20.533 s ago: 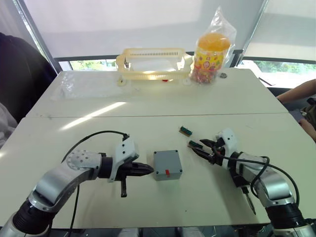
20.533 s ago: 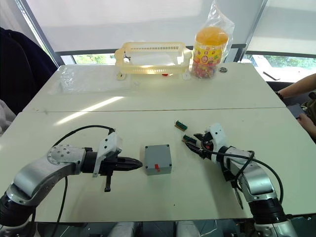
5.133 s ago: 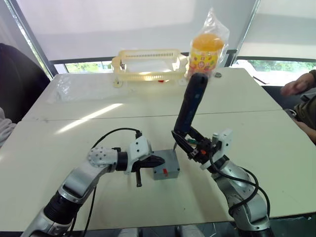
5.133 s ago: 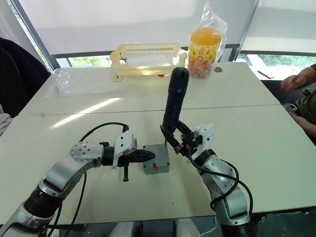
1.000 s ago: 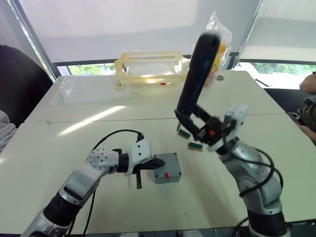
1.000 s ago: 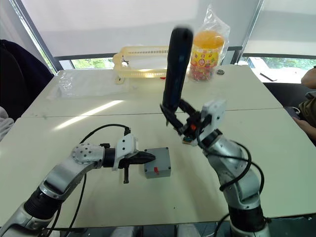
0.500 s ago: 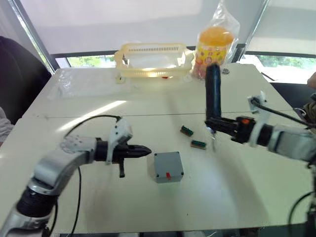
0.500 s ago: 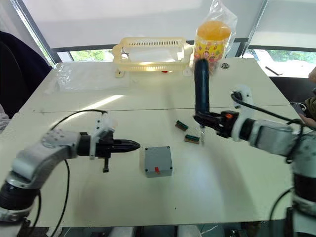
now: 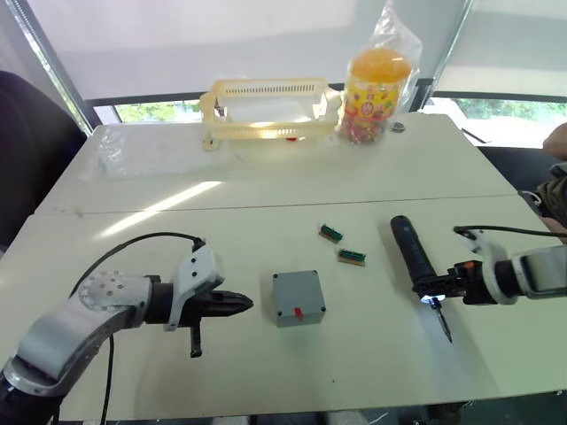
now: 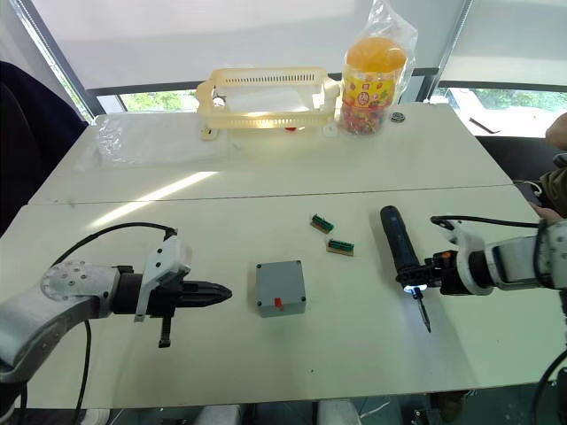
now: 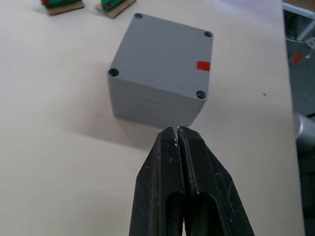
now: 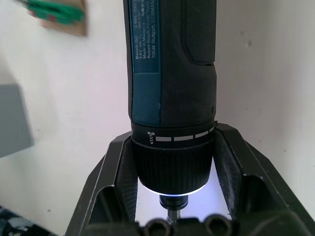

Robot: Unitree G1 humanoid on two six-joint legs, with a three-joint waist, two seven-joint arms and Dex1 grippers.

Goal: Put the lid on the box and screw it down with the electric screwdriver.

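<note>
- 1 big change: electric screwdriver (image 10: 398, 245) was upright in the air half a second ago, now lies flat on the table (image 10: 266, 354), right of the box (image 10: 281, 287) and well apart from it, bit pointing toward the robot, tip light on.
- Right gripper (image 10: 427, 273) is clamped around the tool's collar near the bit; not let go yet.
- Left gripper (image 10: 213, 291) has its fingers pressed together, holding nothing, tips near the box's left side, not touching.
- Lid (image 11: 162, 56) sits on the box, seam visible, 4 corner screw holes showing.
- 2 small green blocks (image 10: 331, 235) lie between box and tool.
- My read: screwing is over, tool being parked, task close to done.
</note>
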